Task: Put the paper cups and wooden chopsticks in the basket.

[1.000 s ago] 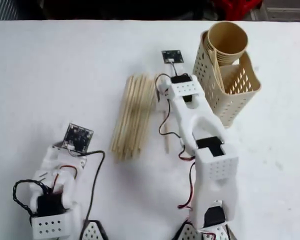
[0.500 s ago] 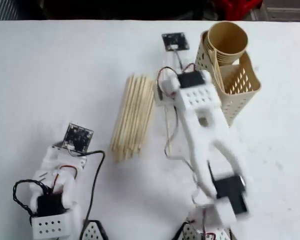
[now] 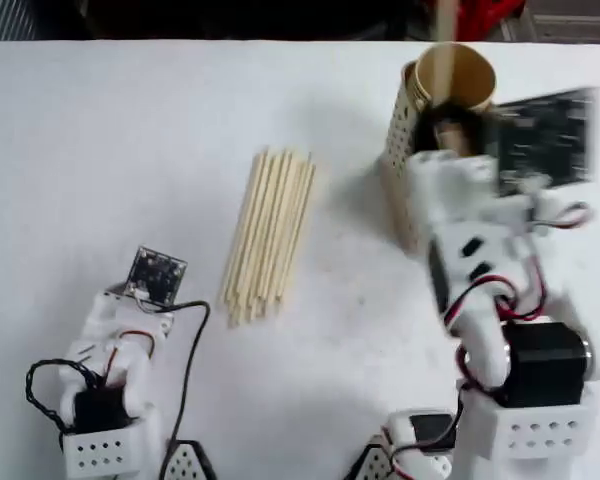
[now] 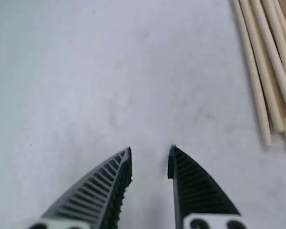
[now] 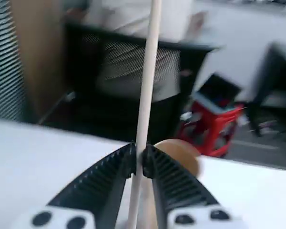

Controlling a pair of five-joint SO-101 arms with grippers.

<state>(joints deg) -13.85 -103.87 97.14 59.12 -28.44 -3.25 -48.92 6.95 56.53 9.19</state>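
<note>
**Right arm's got one chopstick up over the basket**

The right gripper (image 5: 142, 155) is clamped tight on a single chopstick (image 5: 150, 71). The stick stands pretty much upright between the jaws and pokes well above the tips. In the high view that arm is raised at the far right of the table (image 3: 130, 120), right over the basket (image 3: 401, 150). The paper cups (image 3: 470, 72) are stacked in the basket's far end, and the stick comes up right by them.

The bundle of chopsticks (image 3: 270, 232) lies flat mid-table, left of the basket and well apart from it, running near to far. The left arm sits folded at the near left corner. The left gripper (image 4: 150, 155) points down at bare table with its jaws only a narrow gap apart and nothing between them. The near ends of the bundle lie close by but aren't touching it.
</note>
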